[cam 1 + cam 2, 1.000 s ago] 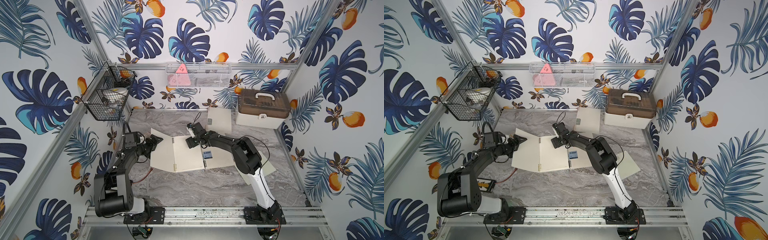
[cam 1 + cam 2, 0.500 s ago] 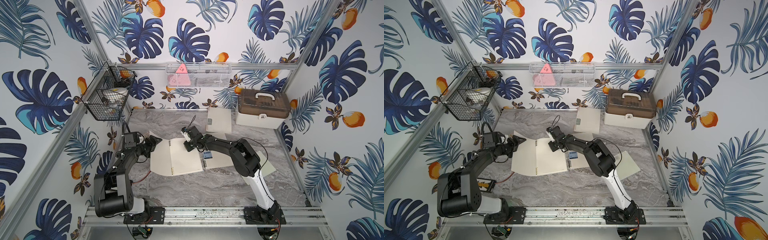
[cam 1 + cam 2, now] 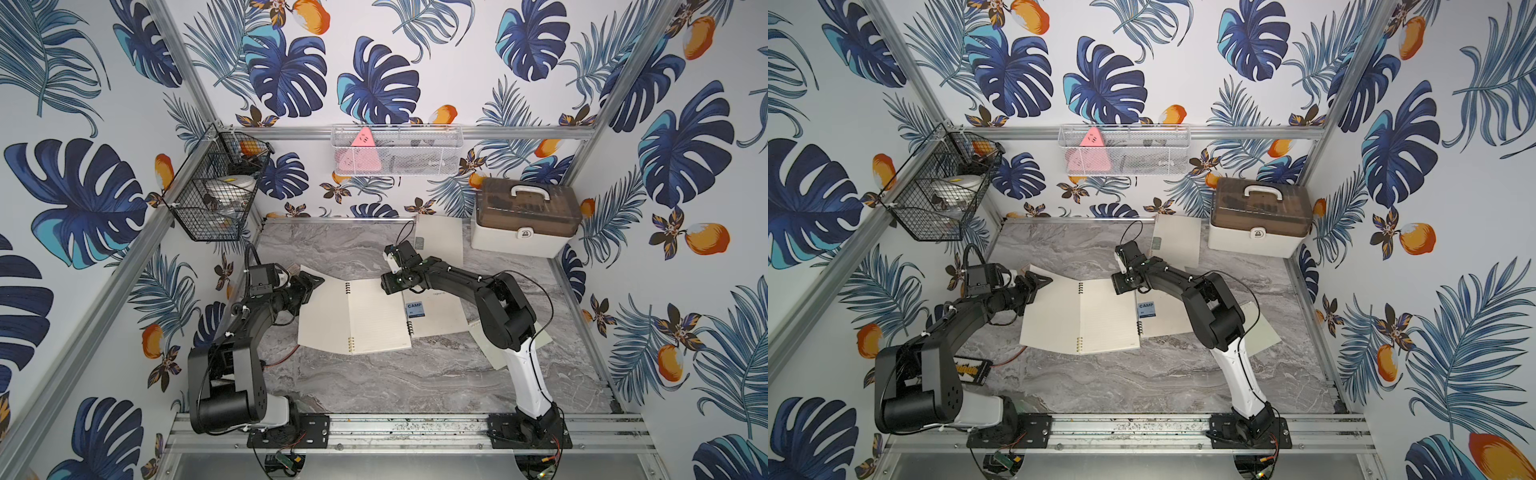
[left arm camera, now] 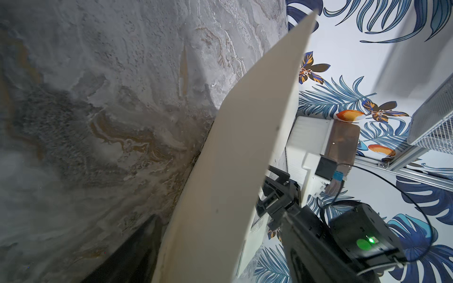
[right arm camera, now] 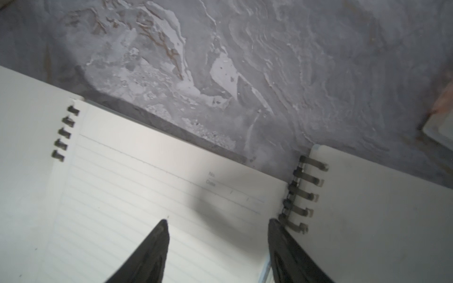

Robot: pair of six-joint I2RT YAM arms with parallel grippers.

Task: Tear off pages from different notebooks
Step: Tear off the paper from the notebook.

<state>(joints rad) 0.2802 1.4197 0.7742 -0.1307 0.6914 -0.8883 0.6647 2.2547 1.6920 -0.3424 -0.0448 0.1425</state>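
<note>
Left wrist view: raised cover [image 4: 235, 171] blocks the centre. Two dark fingers show, blurred and cut by the frame edge, one on each side of the cover; grip undetermined. Right wrist view: both fingers [image 5: 152, 252] cut off at the edge; header print on lined page [image 5: 147, 196] unreadable. Both top views: right arm [image 3: 457, 279] covers part of CAMP notebook [image 3: 444, 320].

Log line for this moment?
left gripper: at lifted cover of open notebook | right gripper: fingers apart above lined page | CAMP notebook: closed
</note>
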